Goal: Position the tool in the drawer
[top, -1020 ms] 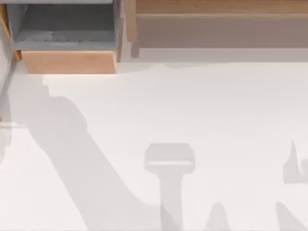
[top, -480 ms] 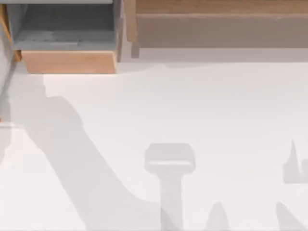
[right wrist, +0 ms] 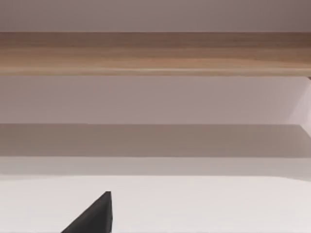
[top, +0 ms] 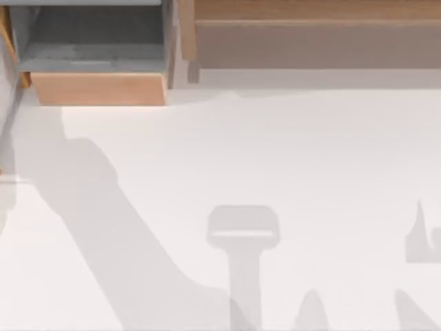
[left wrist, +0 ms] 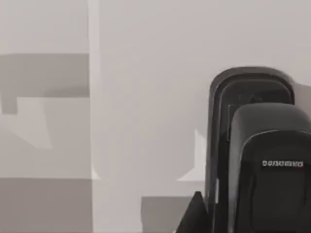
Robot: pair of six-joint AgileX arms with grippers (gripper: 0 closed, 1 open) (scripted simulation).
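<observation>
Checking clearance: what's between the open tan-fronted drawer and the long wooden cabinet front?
Top view: between the grey-walled, tan-fronted drawer and the long wooden cabinet front stands a narrow tan wooden strip; nothing loose.

1 drawer, 1 long wooden cabinet front, 1 table, 2 black arms.

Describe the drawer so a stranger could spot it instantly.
Look to the top view's far left corner of the white table. The drawer juts out there, pulled open, with a light tan front panel and grey inside, unlike the long, closed wooden cabinet front beside it.
</observation>
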